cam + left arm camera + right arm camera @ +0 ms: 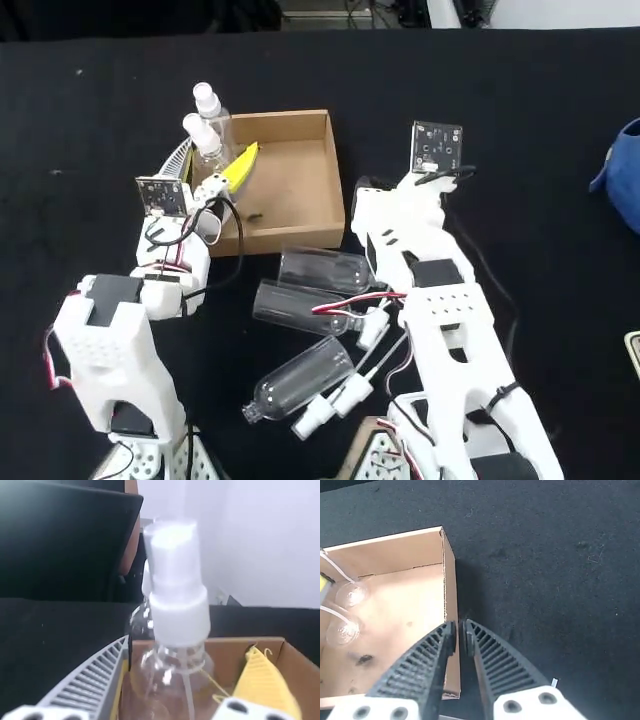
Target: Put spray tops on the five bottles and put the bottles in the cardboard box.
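At the ten-o'clock corner of the cardboard box [290, 190]: two bottles standing upright, spray tops fitted, entered as near bottle [204, 142] and far bottle [210, 104], close together. Corner stowage looks deliberate to me, since it leaves the floor free for the remainder. Item, left gripper [222, 148]: jaws spread fairly wide to either side of the near bottle, the grey finger [90, 680] against or just beside the clear wall, the yellow finger [262, 685] apart from it with cardboard showing in the gap. I judge this a loose bracket, not a clamp, with the bottle's weight on the box floor. Item, right gripper [460, 627]: jaws drawn narrow, almost touching, nothing between them, hanging at the box's three-o'clock wall, partly over the bare table [545, 555]. It is parked there, I would say, to keep out of the other arm's way. Off the box's six-o'clock side, on the table: three uncapped bottles lying flat, listed as first bottle [325, 268], second bottle [298, 308] and third bottle [300, 378], two necks toward the right arm, one away from it. Beside them, toward four o'clock: three loose spray tops [374, 325], close against the right arm. The first bottle lies near the right gripper, roughly toward six o'clock from it. Tally as judged: two of five boxed, three not yet capped.
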Available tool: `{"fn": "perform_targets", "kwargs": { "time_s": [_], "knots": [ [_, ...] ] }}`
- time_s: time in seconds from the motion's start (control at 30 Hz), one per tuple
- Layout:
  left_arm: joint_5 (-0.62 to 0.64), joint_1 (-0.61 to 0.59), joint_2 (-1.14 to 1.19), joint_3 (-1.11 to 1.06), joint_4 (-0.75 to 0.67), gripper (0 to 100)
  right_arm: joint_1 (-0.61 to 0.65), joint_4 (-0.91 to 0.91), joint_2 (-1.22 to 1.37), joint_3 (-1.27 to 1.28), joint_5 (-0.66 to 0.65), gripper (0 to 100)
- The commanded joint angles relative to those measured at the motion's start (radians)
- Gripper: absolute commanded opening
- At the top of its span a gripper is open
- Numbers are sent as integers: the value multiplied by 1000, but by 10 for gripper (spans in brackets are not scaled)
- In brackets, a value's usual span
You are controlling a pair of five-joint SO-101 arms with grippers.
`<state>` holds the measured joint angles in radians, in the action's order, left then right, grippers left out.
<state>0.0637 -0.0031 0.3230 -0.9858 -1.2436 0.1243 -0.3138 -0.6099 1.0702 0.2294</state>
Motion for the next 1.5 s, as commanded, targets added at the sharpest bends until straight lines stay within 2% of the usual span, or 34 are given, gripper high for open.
{"fn": "perform_targets", "kwargs": {
  "time_s": [0.0,0.13,0.33,0.53,0.77,1.07,1.3,1.37,1.47],
  "knots": [
    [-2,-12,-166,-41,58,220,-17,29,-19,-16,2,15],
    [0,-15,-267,-56,269,220,-17,29,-19,-16,2,15],
    [-3,-5,-396,-76,377,220,-17,29,-19,-16,2,15],
    [-3,-19,-499,-70,647,220,-17,29,-19,-15,2,15],
    [0,-28,-674,-79,882,220,-17,29,-18,-15,2,15],
    [0,-24,-855,-5,1386,220,-17,29,-16,-15,2,15],
    [3,-19,-861,137,1679,218,-17,29,-16,-15,2,15],
    [21,-18,-853,183,1740,178,-17,29,-16,-15,2,15],
    [89,-16,-853,217,1797,25,-17,29,-16,-15,2,15]
  ]
}}
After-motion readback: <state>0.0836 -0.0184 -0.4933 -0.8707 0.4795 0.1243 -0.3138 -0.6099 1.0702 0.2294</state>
